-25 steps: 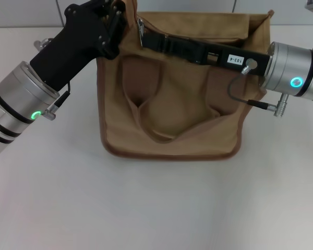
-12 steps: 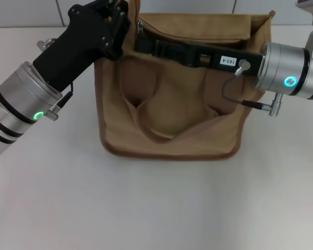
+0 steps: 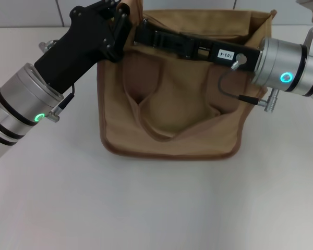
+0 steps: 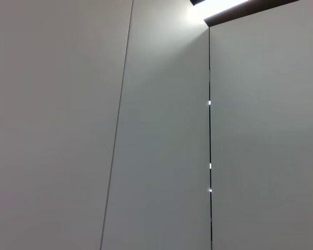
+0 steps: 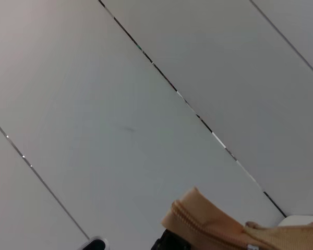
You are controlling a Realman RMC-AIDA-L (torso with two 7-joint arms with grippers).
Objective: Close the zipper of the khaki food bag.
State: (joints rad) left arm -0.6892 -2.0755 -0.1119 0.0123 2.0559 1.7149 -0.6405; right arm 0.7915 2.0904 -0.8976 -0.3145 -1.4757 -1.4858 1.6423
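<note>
Head view: khaki food bag [image 3: 169, 104] standing on the white table [image 3: 161, 203], handle strap drooping down its front. Left hand [image 3: 126, 11] at the bag's top left corner, apparently pinching the fabric there. Right hand [image 3: 144, 32] stretched across the top; grip impossible to tell.

Left wrist view: only wall panels [image 4: 156, 130].

Right wrist view: the zipper [image 5: 208, 221] on tan fabric.
</note>
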